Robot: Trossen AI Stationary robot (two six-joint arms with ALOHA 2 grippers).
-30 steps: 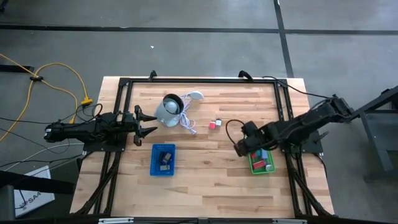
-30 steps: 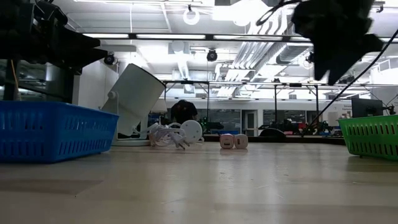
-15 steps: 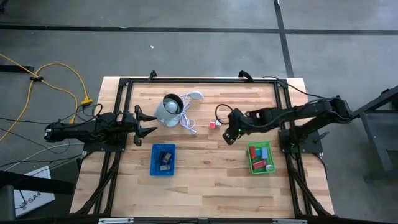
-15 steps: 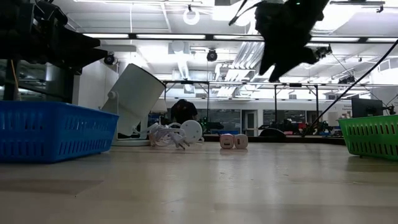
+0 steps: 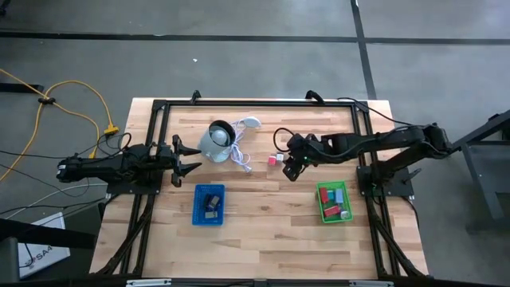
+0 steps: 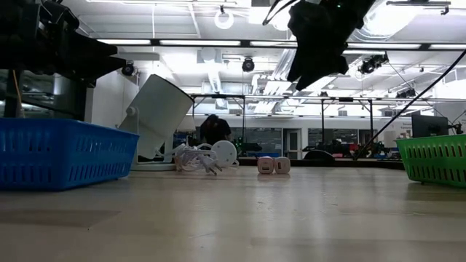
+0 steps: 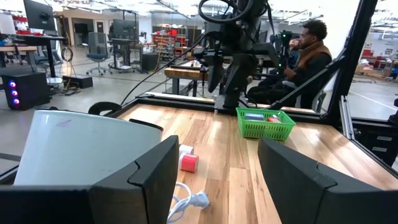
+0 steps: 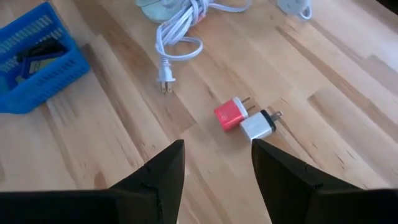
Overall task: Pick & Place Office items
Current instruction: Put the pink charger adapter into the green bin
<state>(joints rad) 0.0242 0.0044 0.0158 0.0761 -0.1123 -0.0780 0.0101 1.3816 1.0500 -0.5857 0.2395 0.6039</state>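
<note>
Two office items lie side by side on the wood near the table's middle: a red block [image 8: 231, 114] and a white block [image 8: 257, 126], both with prongs; in the high view the red block [image 5: 272, 160] is just left of my right gripper. My right gripper [image 5: 296, 166] hangs above the table just right of them, slanting down, open and holding nothing [image 8: 214, 168]. More small pieces lie in the green tray [image 5: 323, 209] and dark ones in the blue tray [image 5: 198, 214]. My left gripper [image 5: 188, 159] waits open at the table's left edge.
A grey-white round object [image 5: 215, 141] lies tipped at the far left of the middle, its white cord [image 5: 241, 156] and plug trailing toward the blocks. A black frame [image 5: 255, 103] runs round the table. A person [image 7: 308, 53] sits beyond the right edge.
My right gripper has swung from over the green tray toward the table's left and far side, ending beside the red and white blocks. It has rolled and tipped as it went. Its fingers have stayed apart, and nothing on the table has moved.
</note>
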